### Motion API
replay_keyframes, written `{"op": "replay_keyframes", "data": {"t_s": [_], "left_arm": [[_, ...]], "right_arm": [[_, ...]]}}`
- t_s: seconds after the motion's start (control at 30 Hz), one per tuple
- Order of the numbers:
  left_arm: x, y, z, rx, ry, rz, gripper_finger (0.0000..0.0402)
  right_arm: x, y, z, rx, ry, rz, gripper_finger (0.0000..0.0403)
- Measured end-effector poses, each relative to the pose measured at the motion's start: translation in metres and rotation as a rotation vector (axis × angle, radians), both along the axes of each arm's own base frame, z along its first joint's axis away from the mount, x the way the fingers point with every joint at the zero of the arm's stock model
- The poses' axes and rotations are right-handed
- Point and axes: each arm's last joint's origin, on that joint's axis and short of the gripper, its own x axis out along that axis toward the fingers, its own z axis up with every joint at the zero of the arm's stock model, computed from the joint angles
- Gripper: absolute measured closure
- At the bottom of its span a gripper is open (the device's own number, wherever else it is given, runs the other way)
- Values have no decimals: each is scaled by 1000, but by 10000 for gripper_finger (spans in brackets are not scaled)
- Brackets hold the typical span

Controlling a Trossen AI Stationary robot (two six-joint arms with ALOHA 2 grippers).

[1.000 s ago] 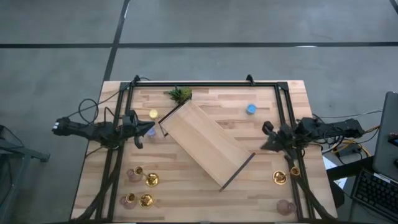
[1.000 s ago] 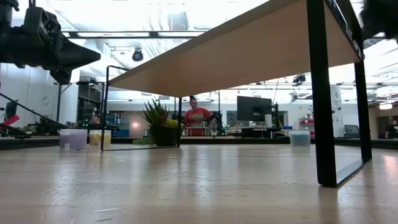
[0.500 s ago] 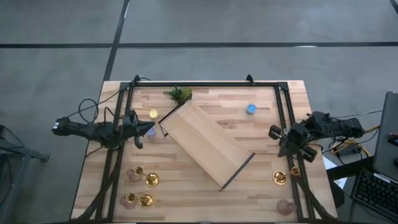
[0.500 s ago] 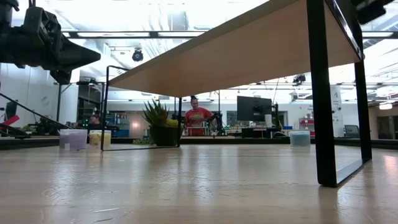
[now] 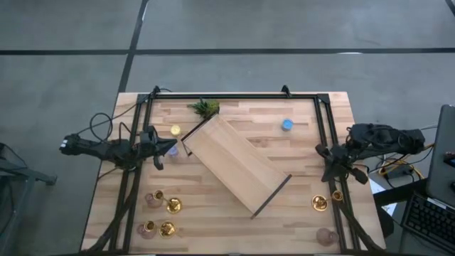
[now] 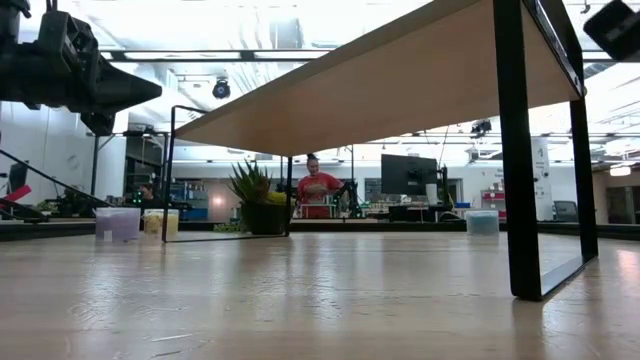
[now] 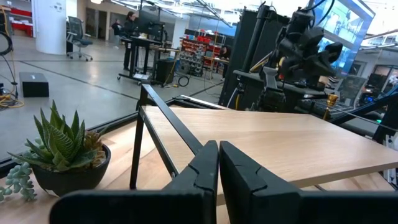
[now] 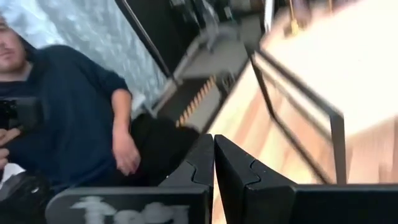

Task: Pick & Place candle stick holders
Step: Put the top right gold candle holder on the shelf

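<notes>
Your right gripper (image 5: pixel 325 153) hangs clenched and empty at the bench (image 5: pixel 234 220) edge, its fingers (image 8: pixel 214 163) pressed together in the right wrist view, which looks off the bench at a seated person in a dark top (image 8: pixel 68 112). The nearest gold candlestick (image 5: pixel 320 203) stands just below that gripper in the high view, with its smaller top cup toward the frame rail, and a pink glass cup (image 5: pixel 327 236) farther on near the bench corner. Your left gripper (image 5: pixel 170 146) is also clenched on nothing, held above the bench next to the raised wooden shelf (image 5: pixel 234 163), close to a yellow tealight (image 5: pixel 175 130). Well below that gripper sit two more gold candlesticks (image 5: pixel 173 205) and (image 5: pixel 166 229), each paired with a pink cup (image 5: pixel 151 200) and (image 5: pixel 146 229).
</notes>
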Motion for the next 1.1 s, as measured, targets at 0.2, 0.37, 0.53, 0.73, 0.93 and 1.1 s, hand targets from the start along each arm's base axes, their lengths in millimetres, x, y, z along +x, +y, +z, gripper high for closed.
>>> {"op": "replay_keyframes", "data": {"t_s": [0.2, 0.37, 0.53, 0.73, 0.93, 1.1], "left_arm": [[0, 0, 0, 0, -1, 0, 383], [0, 0, 0, 0, 0, 0, 383], [0, 0, 0, 0, 0, 0, 383], [0, 0, 0, 0, 0, 0, 383], [0, 0, 0, 0, 0, 0, 383], [0, 0, 0, 0, 0, 0, 383]], "right_arm": [[5, 1, 2, -32, 187, -1, 394], [12, 2, 3, -59, 309, 8, 393], [22, 4, 2, -104, 322, 52, 369], [27, 9, -7, -170, 421, 128, 319], [30, 16, -14, -196, 536, 189, 276], [35, 21, -13, -208, 584, 208, 257]]}}
